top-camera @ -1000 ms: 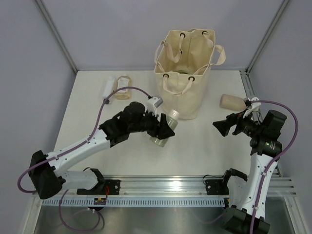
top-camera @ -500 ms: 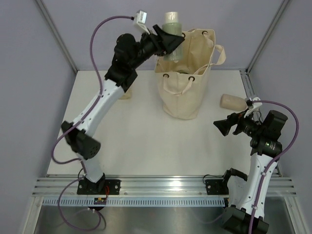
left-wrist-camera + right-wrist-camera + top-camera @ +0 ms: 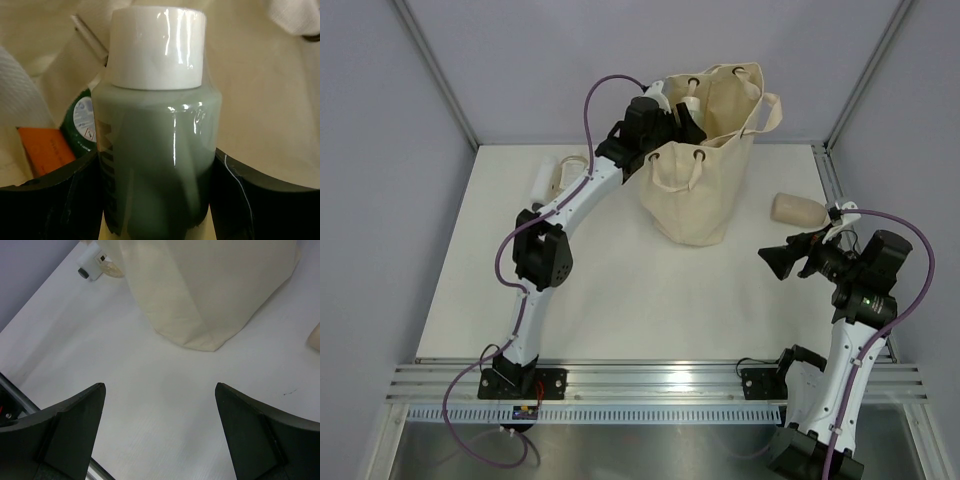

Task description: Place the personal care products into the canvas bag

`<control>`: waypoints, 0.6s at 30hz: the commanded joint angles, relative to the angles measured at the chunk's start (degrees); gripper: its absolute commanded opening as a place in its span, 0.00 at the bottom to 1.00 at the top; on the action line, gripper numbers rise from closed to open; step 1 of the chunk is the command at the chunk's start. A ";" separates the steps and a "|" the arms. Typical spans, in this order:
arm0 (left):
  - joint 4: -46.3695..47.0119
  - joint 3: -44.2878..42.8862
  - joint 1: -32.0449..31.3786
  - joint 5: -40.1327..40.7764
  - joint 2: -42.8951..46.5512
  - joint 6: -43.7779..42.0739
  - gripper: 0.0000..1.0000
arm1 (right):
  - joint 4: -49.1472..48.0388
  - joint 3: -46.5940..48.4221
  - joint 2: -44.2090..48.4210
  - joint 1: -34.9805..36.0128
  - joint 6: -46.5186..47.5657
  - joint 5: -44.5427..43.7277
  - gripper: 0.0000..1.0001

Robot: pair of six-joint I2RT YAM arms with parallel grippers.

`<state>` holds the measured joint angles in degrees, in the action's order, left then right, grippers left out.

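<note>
My left gripper (image 3: 672, 118) reaches into the mouth of the cream canvas bag (image 3: 705, 180) and is shut on a sage green bottle (image 3: 157, 150) with a white cap (image 3: 690, 103). In the left wrist view the black fingers (image 3: 55, 195) press on both sides of the bottle, inside the bag. Below it lie a dark green labelled bottle (image 3: 80, 120) and an orange product (image 3: 47, 155). A peach bottle (image 3: 798, 210) lies on the table right of the bag. My right gripper (image 3: 780, 262) hovers open over the table (image 3: 160, 387), holding nothing.
A white tube (image 3: 545, 180) and an amber-beige bottle (image 3: 576, 165) lie at the back left, partly behind the left arm. The table's right edge has a metal rail (image 3: 828, 175). Grey walls enclose the back and sides.
The left arm lifted the sage green bottle from the table, swung it high over the bag, and has lowered it into the bag's mouth. The right arm stayed still.
</note>
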<state>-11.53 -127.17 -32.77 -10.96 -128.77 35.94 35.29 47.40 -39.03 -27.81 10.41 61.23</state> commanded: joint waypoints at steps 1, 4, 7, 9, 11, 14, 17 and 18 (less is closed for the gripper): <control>7.93 -1.67 -1.94 0.85 5.99 -3.60 0.50 | -2.42 -0.38 0.79 -0.49 -1.10 1.96 1.00; 6.78 0.34 -2.82 -0.37 7.21 -5.88 0.88 | -2.50 -0.46 0.88 -0.75 -1.01 1.52 0.99; 6.00 2.54 -2.91 -0.72 9.14 -7.03 0.91 | -2.33 -0.55 1.06 -1.01 -0.92 0.91 1.00; 4.68 2.55 -2.91 -0.64 10.03 -7.90 0.94 | -2.33 -0.55 1.06 -1.54 -0.83 0.82 1.00; 3.80 2.28 -2.91 -0.47 11.69 -9.04 0.97 | -2.15 -0.64 0.97 -1.98 -0.66 0.56 1.00; 1.52 1.58 -2.73 -0.20 13.98 -11.68 0.98 | -1.98 -0.55 0.71 -2.07 -0.48 0.29 1.00; 0.20 1.40 -2.38 -0.38 17.23 -13.61 0.98 | -1.63 -0.55 0.62 -2.16 0.04 0.12 0.99; -0.42 1.40 -2.38 -0.38 18.19 -14.23 0.98 | -1.45 -0.55 0.62 -2.16 0.31 -0.15 1.00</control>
<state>-12.75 -124.22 -35.59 -10.72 -116.71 25.76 34.94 46.78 -38.52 -29.52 10.09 61.06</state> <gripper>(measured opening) 0.973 0.993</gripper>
